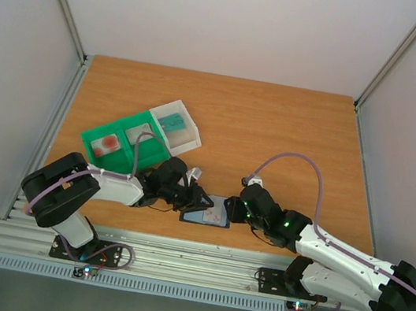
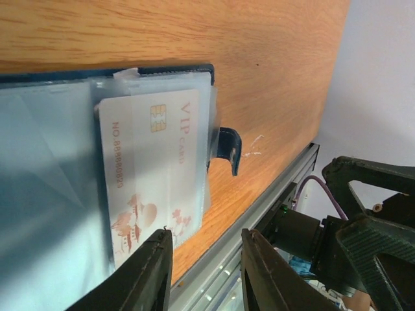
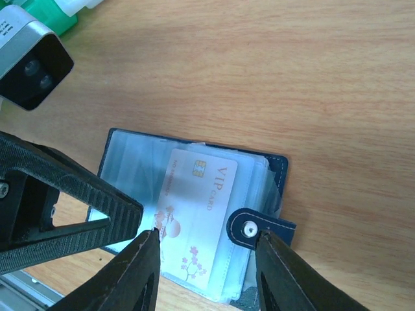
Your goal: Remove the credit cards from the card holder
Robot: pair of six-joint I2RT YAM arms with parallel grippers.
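Closest in, bottom of the right wrist view: right gripper (image 3: 207, 275), released, grasping nothing, jaws astride the lower edge of the card holder (image 3: 130, 172). Likewise at the bottom of the left wrist view: left gripper (image 2: 204, 278), parted and empty, just off the holder's lower edge. Between them, lying open and flat by the bottom edge of the tabletop (image 1: 278, 119): holder with a pale VIP credit card (image 3: 201, 207) tucked in a clear sleeve, tab clasp (image 3: 249, 228) beside it. Farther up, left of centre: green-and-white tray (image 1: 117, 124), well apart, teal card (image 1: 172, 123) in its white bin. Risks, as judged: pinching sleeve together with card and dragging the whole holder along; nudging it off the tabletop's close edge; snagging on the clasp; knocking the grippers together, so near each other.
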